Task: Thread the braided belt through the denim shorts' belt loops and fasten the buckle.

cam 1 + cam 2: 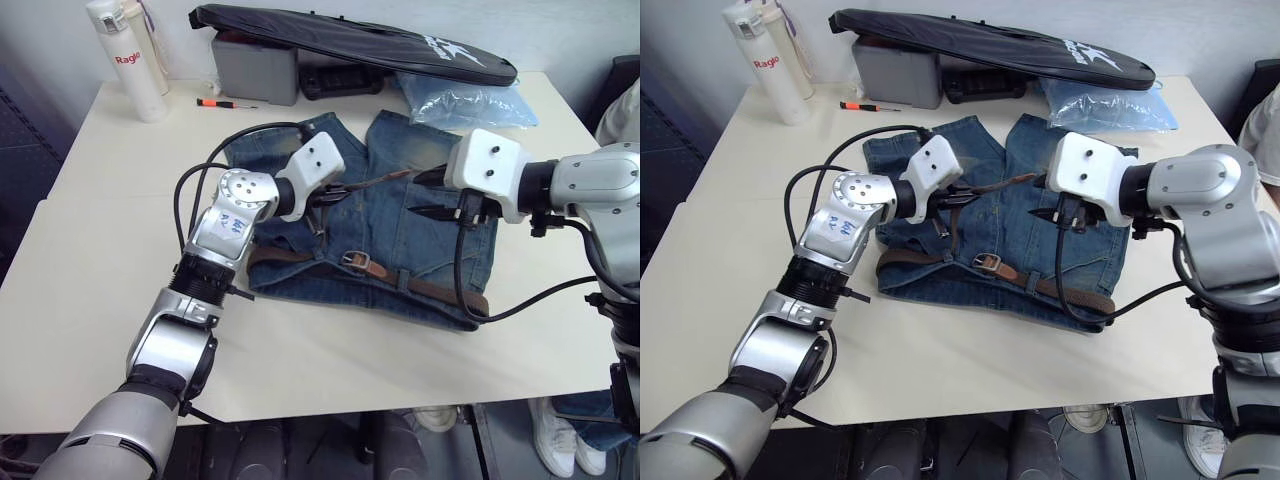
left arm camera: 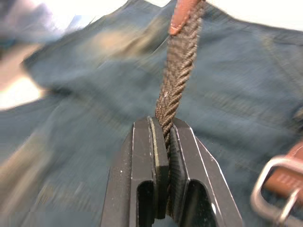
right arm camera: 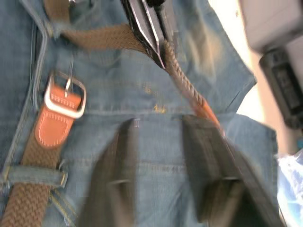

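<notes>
Fingers of the left gripper (image 2: 163, 137) are pinched tight on the dark-brown braided belt (image 2: 179, 71), holding its free end raised over the faded blue denim shorts (image 1: 420, 220), which lie mid-bench, waistband toward the near edge. Along that waistband the belt passes under blue belt loops (image 3: 33, 176), its silver rectangular buckle (image 1: 354, 260) lying on the denim. Rightward, the right gripper (image 3: 173, 142) hovers with fingers spread apart, empty, beside the belt's tan tip.
</notes>
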